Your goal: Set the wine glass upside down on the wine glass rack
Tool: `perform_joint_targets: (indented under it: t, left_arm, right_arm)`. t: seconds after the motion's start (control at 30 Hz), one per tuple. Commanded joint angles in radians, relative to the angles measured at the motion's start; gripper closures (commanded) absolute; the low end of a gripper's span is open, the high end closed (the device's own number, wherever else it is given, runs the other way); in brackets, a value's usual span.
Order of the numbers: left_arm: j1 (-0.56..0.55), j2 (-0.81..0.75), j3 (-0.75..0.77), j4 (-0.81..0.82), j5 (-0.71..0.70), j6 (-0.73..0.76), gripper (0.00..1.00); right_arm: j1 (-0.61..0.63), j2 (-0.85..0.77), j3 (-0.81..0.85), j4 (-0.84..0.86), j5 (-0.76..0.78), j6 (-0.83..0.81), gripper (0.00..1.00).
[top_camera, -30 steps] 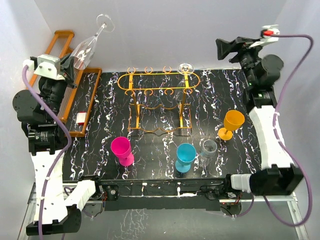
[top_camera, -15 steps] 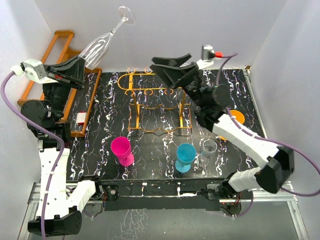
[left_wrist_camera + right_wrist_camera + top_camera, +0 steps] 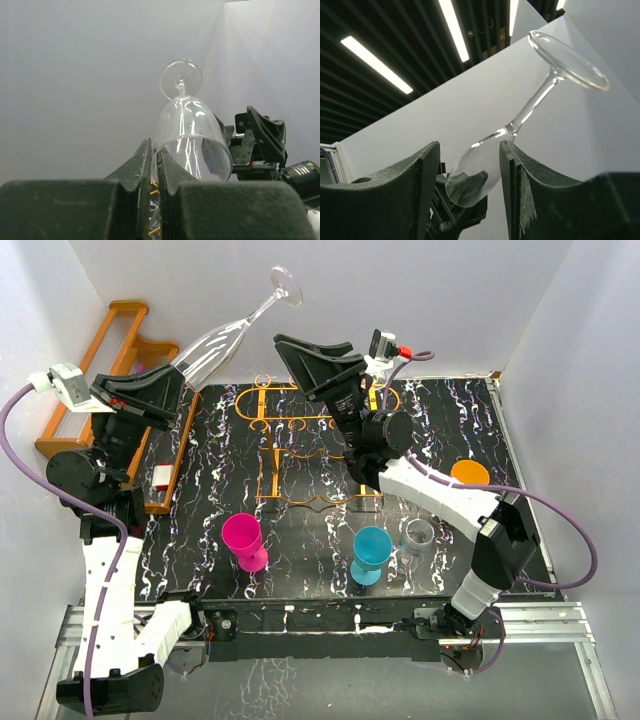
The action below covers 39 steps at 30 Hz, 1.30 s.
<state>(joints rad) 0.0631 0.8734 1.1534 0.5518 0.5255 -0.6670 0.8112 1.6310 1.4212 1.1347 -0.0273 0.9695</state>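
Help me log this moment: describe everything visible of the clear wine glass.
The wine glass is clear, with a long tapering bowl, thin stem and round flat foot. It hangs tilted in the air over the table's back left, foot highest, rim lowest. The left gripper pinches the bowl wall at the rim between shut jaws. The right gripper, jaws open, is close beside it; contact cannot be told.

White box, dark ceiling above us.
We've got plain white walls (image 3: 440, 300) boxing in a black tabletop (image 3: 210, 490) veined with white, and overhead, bright strip lights (image 3: 375, 64) glowing between dark ceiling slats (image 3: 410, 35).
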Motion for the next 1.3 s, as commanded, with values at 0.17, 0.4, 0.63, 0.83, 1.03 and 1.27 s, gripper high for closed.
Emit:
perform_joint_targets:
  t: [0.17,0.4,0.63,0.83,1.03,1.27]
  left_arm:
    - [-0.018,-0.022,-0.017,0.084,0.073,-0.051,1.0]
    - [-0.024,-0.028,-0.017,0.096,0.071,-0.039,1.0]
    - [-0.029,-0.032,-0.018,0.094,0.074,-0.027,1.0]
    - [-0.031,-0.031,-0.014,0.087,0.086,-0.023,1.0]
    - [-0.032,-0.033,-0.009,0.083,0.101,-0.028,1.0]
    - [-0.033,-0.037,-0.02,0.084,0.1,-0.017,1.0]
  right_arm:
    - [0.059,0.054,0.109,0.111,0.089,-0.036,0.48]
    - [0.089,0.034,0.091,0.065,0.143,-0.086,0.57]
    - [0.102,0.023,0.086,0.022,0.211,-0.106,0.5]
    - [0.102,0.03,0.092,0.016,0.239,-0.109,0.46]
    - [0.102,0.049,0.118,0.016,0.251,-0.121,0.45]
    - [0.102,0.081,0.142,0.034,0.246,-0.082,0.57]
